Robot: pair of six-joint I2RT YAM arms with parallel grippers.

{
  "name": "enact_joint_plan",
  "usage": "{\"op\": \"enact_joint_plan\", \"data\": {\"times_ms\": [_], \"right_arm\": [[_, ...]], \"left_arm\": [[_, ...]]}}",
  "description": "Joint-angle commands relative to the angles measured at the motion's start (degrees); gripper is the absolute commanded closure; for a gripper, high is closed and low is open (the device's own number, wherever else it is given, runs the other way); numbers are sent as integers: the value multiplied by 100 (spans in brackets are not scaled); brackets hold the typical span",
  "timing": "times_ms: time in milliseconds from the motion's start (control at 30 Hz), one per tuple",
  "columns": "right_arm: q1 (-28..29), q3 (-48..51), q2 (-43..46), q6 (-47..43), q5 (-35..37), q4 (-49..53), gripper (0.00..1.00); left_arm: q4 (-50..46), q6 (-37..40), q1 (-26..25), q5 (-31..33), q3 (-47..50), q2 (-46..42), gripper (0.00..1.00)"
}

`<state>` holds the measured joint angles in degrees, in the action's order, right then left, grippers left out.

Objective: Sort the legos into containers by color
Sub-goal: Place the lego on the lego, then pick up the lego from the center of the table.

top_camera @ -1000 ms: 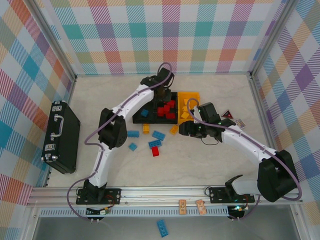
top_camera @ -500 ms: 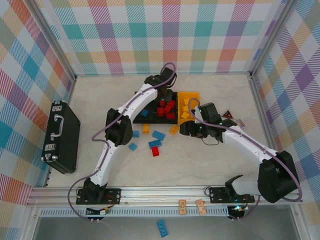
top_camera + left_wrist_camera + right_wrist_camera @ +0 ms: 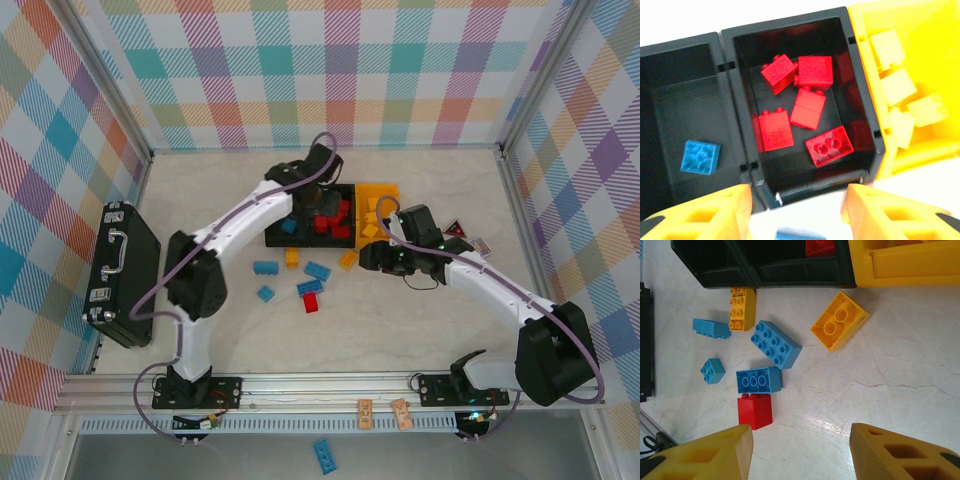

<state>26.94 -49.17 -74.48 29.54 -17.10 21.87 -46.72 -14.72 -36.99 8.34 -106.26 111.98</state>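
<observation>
1. The left tool (image 3: pixel 797 212) hung over the middle bin (image 3: pixel 740 90), partly open and empty. Red bricks (image 3: pixel 812 71) lay inside that bin.
2. The right tool (image 3: pixel 800 452), also open and empty, was in front of the bin, above loose bricks.
3. There, the blue bricks (image 3: pixel 776 344) and a red brick (image 3: pixel 755 411) lay close together, so a wide grasp might catch two.
4. The yellow bin (image 3: pixel 860 60) touched the middle bin, so a brick released near the shared wall could fall in the wrong one.
5. The worktop (image 3: pixel 890 390) was pale and smooth, so bricks might slide. Checked walls (image 3: pixel 300 70) stood behind the bin, and a case (image 3: pixel 124 272) lay far to its left.

No legible text, brand or number on legos (image 3: pixel 776 344), containers (image 3: pixel 737 105) or case (image 3: pixel 125 275)
</observation>
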Motion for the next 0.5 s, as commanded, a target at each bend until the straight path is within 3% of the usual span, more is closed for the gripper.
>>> {"op": "enact_joint_plan", "data": {"times_ms": [0,167,267,467], "right_arm": [[12,-163,61,-126,-259,-85,46],[246,-233,0,-224,-455,-186,44],[438,-289,-70,-264,-460,-266,42],[862,-312,-272,-273,-479,-546,40]], "left_arm": [[367,-263,-1,-111,750,-704,47],[731,-424,41,-85,2179,-1687,46],[1103,-469,105,9,3087,-2312,40],[1069,-598,405,108,4069,-2897,36]]}}
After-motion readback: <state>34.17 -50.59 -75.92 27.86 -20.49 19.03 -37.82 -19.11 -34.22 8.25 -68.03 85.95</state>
